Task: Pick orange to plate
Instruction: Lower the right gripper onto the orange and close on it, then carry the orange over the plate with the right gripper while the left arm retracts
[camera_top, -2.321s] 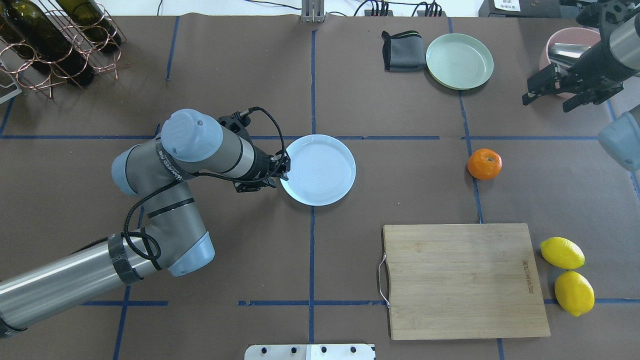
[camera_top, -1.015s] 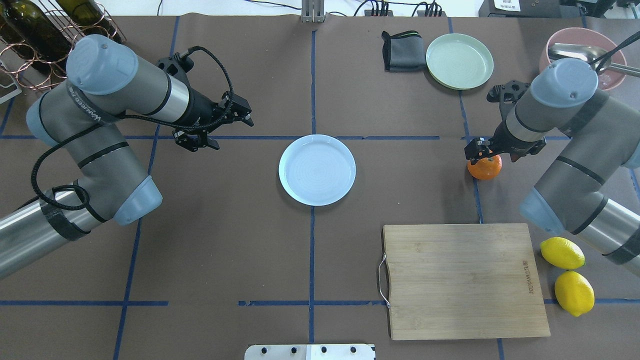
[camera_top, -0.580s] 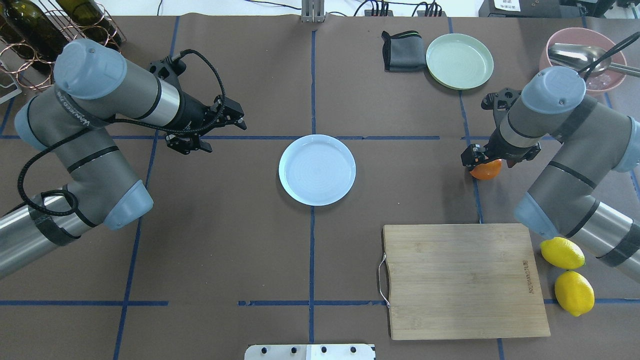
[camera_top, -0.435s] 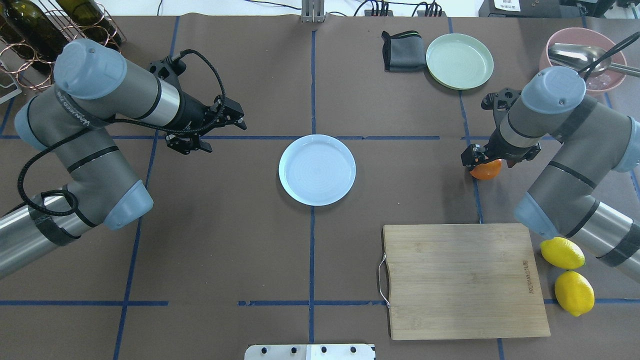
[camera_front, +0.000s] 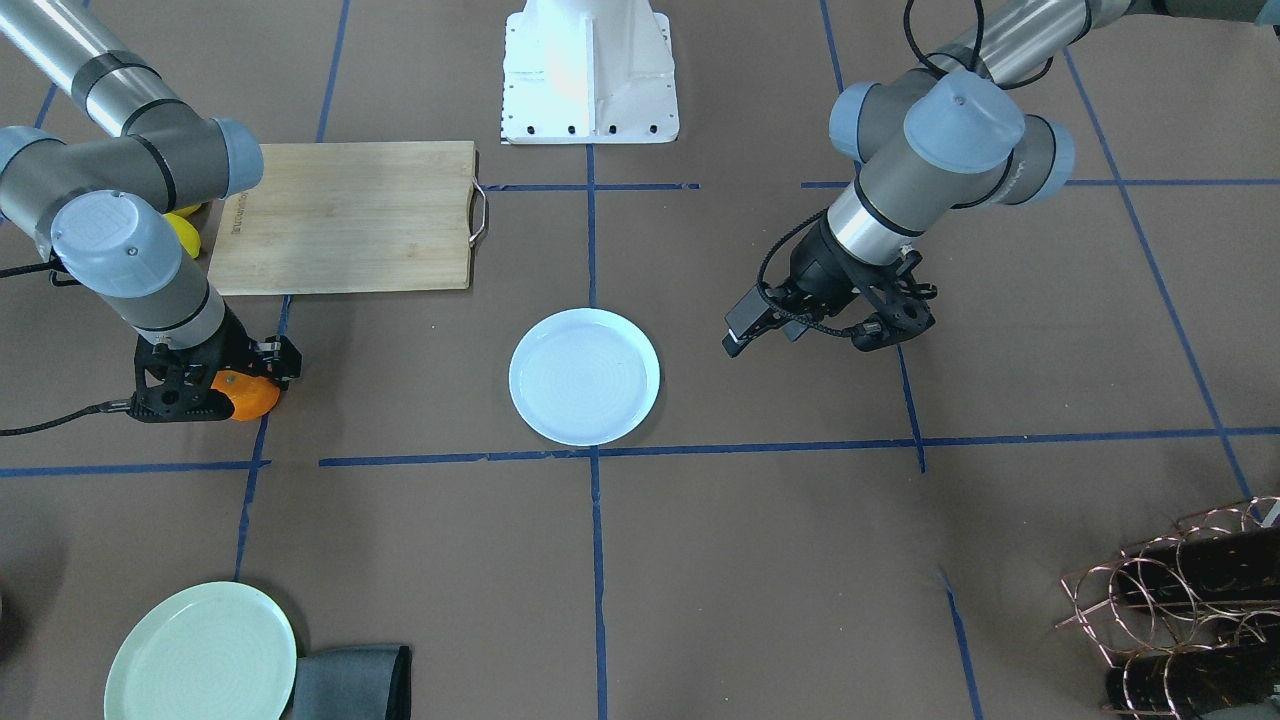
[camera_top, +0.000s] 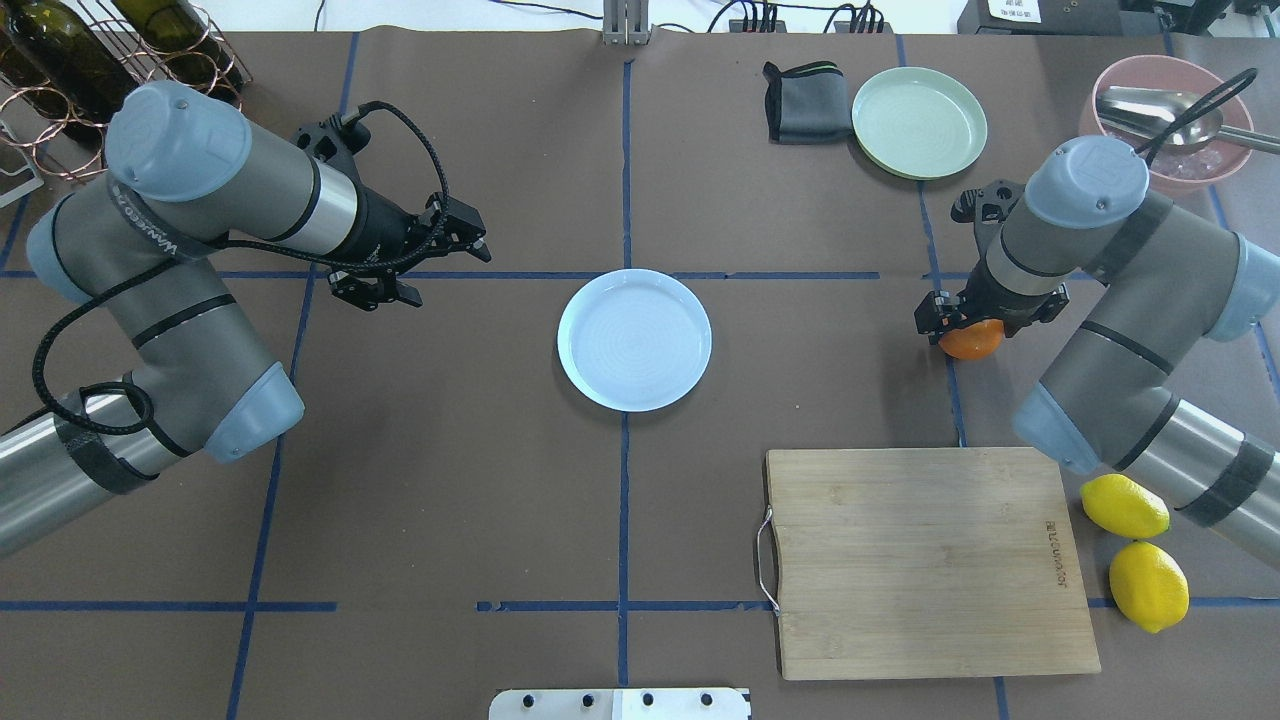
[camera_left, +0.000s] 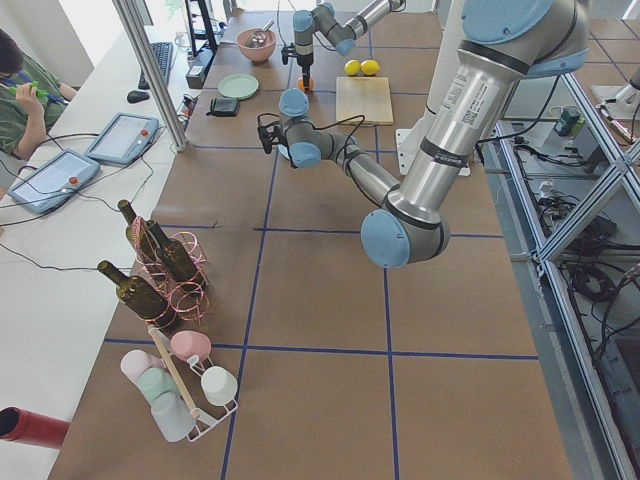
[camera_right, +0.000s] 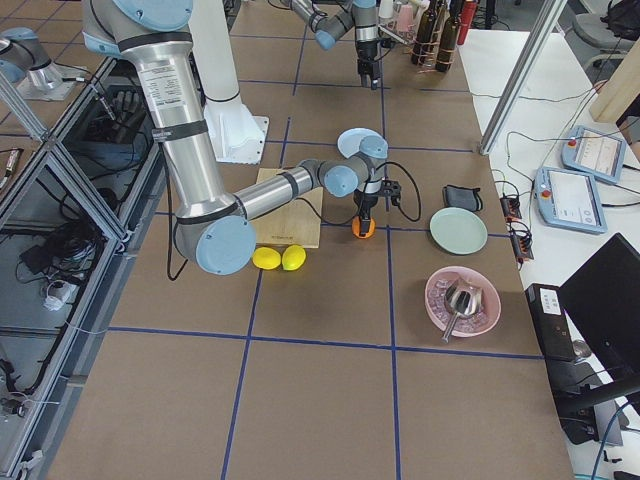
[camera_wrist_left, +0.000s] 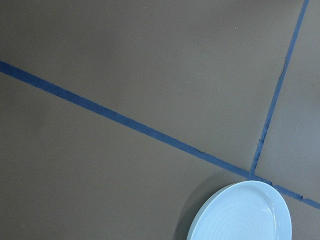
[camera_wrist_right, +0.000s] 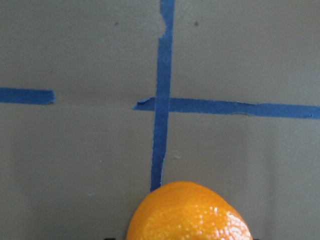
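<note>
The plate (camera_top: 634, 339) sits in the middle of the tabletop (camera_top: 480, 520), well apart from the right tool (camera_front: 222, 388) and toward the robot's left of it. The left tool (camera_top: 445, 272) hangs nearer the plate, jaws spread, empty. The right tool straddles the orange (camera_top: 970, 343), which rests on the tabletop; whether it grips, I cannot tell.
</note>
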